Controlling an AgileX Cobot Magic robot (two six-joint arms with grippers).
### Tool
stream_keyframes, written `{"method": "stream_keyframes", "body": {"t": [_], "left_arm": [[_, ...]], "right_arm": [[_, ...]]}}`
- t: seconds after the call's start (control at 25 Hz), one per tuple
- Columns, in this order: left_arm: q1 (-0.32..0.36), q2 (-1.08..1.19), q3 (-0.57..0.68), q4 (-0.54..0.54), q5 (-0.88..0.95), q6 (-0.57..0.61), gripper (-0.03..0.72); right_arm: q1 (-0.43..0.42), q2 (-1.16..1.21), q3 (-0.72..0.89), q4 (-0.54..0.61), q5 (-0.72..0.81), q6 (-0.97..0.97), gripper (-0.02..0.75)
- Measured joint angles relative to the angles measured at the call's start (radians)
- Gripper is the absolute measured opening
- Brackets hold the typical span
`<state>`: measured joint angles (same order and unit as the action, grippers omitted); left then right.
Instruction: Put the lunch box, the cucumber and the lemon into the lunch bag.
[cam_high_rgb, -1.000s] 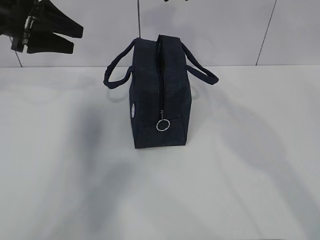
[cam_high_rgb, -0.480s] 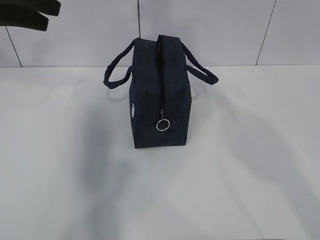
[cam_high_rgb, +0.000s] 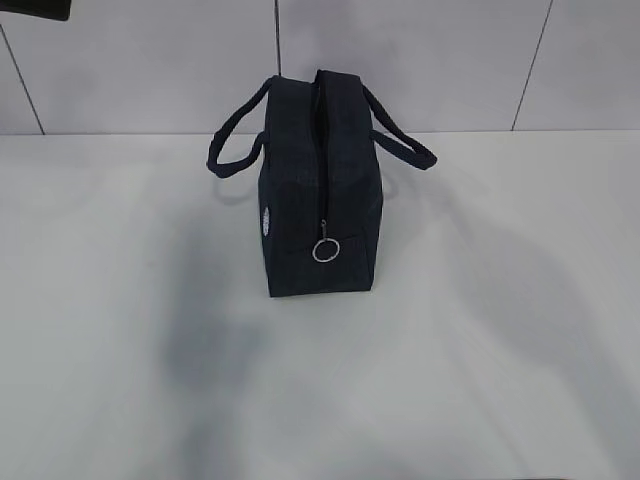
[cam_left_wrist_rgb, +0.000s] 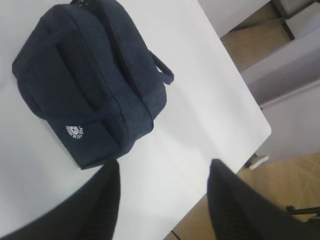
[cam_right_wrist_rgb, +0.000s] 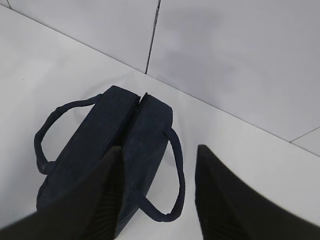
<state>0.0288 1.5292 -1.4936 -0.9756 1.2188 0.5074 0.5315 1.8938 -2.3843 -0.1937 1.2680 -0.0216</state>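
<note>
The dark navy lunch bag (cam_high_rgb: 320, 195) stands upright mid-table, its handles out to both sides and its ring pull (cam_high_rgb: 326, 250) hanging on the near end. The top zipper (cam_right_wrist_rgb: 136, 111) is open. The white logo (cam_left_wrist_rgb: 75, 132) shows in the left wrist view. My left gripper (cam_left_wrist_rgb: 165, 162) hangs open high above the table, beside the lunch bag (cam_left_wrist_rgb: 85, 80); only a dark sliver of it (cam_high_rgb: 35, 8) shows in the exterior view. My right gripper (cam_right_wrist_rgb: 160, 147) is open above the lunch bag (cam_right_wrist_rgb: 115, 150), empty. The lunch box, cucumber and lemon are out of view.
The white table (cam_high_rgb: 480, 350) ends at a tiled wall (cam_high_rgb: 450, 60) behind the bag. In the left wrist view the table's edge and rounded corner (cam_left_wrist_rgb: 265, 131) drop to a brown floor (cam_left_wrist_rgb: 300, 180).
My left gripper has risen up and out of the top left corner of the exterior view, leaving only a sliver. The bag has not moved.
</note>
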Motion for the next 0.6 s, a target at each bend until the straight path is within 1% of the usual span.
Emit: {"method": "stream_keyframes", "body": {"t": [0.16,0.4,0.6], "left_arm": [[0.0,-0.011,0.0,0.0,0.002,-0.006,0.402],[0.0,-0.012,0.0,0.0,0.006,-0.015,0.402],[0.0,-0.012,0.0,0.0,0.007,-0.018,0.402]], "right_arm": [[0.0,0.0,0.0,0.023,0.002,-0.026,0.349],[0.0,0.0,0.0,0.108,0.002,-0.035,0.349],[0.0,-0.026,0.0,0.118,0.004,-0.035,0.349]]}}
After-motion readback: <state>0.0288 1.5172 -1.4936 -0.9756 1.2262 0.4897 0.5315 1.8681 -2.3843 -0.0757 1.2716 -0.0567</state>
